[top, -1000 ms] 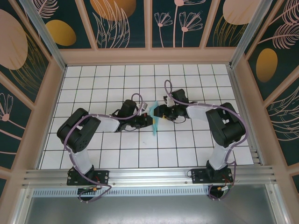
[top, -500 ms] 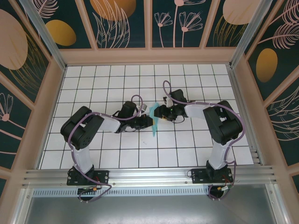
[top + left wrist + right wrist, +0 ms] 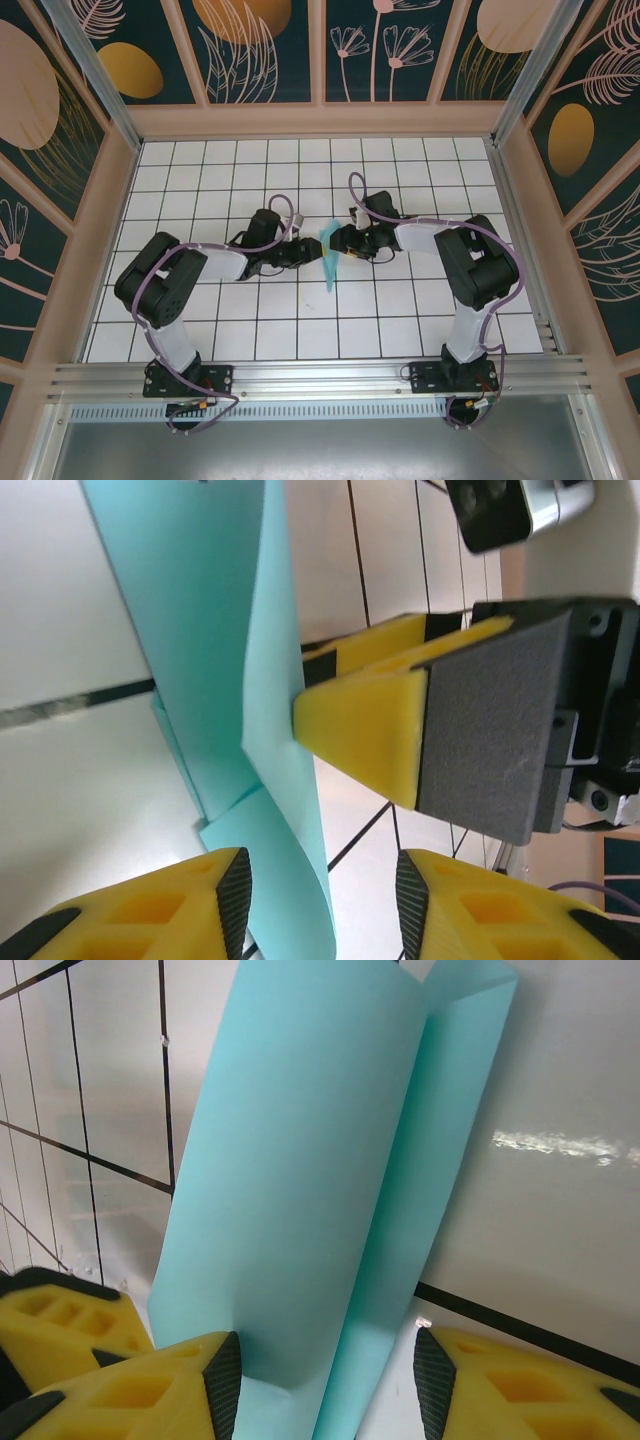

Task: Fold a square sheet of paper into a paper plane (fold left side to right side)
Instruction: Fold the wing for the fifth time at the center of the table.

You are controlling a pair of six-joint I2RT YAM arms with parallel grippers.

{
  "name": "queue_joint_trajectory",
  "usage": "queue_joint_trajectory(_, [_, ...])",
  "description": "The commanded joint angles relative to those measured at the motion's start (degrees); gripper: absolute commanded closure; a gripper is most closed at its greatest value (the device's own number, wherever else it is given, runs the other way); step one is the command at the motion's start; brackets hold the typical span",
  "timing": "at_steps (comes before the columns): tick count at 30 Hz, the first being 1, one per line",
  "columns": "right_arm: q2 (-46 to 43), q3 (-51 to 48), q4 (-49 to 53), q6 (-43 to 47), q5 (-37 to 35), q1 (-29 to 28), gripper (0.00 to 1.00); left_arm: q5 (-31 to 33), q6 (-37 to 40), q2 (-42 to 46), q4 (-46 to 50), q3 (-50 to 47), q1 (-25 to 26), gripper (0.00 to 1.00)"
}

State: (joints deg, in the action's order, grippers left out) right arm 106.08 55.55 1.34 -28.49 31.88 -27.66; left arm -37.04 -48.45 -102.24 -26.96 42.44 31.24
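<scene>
Mid-table, paper [image 3: 329,258] between left hand [image 3: 306,254], right hand [image 3: 341,241]

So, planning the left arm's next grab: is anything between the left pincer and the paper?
Nothing visible: the paper reaches between the jaws of the open left pincer; the right pincer sits beyond it.
</scene>
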Motion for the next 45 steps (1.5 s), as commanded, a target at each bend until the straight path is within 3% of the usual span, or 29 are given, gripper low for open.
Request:
queue_joint_trajectory(1, [2.39,0.92,1.57,0.01,-1.76,-0.56,0.48,-0.98,2.28,-0.60,2.56,1.96,-0.88,0.55])
queue_joint_trajectory(5, [2.46,0.97,1.80,0.08,-1.73,-0.65,0.48,-1.33,2.80,-3.22,3.37,4.33,-0.83,0.57])
queue_joint_trajectory(14, [2.46,1.19,2.20,0.52,-1.64,-0.72,0.48,-0.01,5.89,-7.46,8.11,10.28,-0.87,0.83])
queue_joint_trajectory(20, [0.16,0.29,1.34,1.05,-1.69,-0.51,0.46,0.39,7.61,-10.01,10.33,12.87,-0.83,0.91])
queue_joint_trajectory(38, [-6.44,-3.54,2.38,2.57,-2.79,2.06,0.43,1.32,12.08,-14.65,14.55,17.77,-0.90,0.92])
queue_joint_trajectory(45, [-10.78,-6.53,-1.79,0.00,1.64,2.52,0.47,2.54,12.62,-15.22,15.39,18.18,-0.84,0.93])
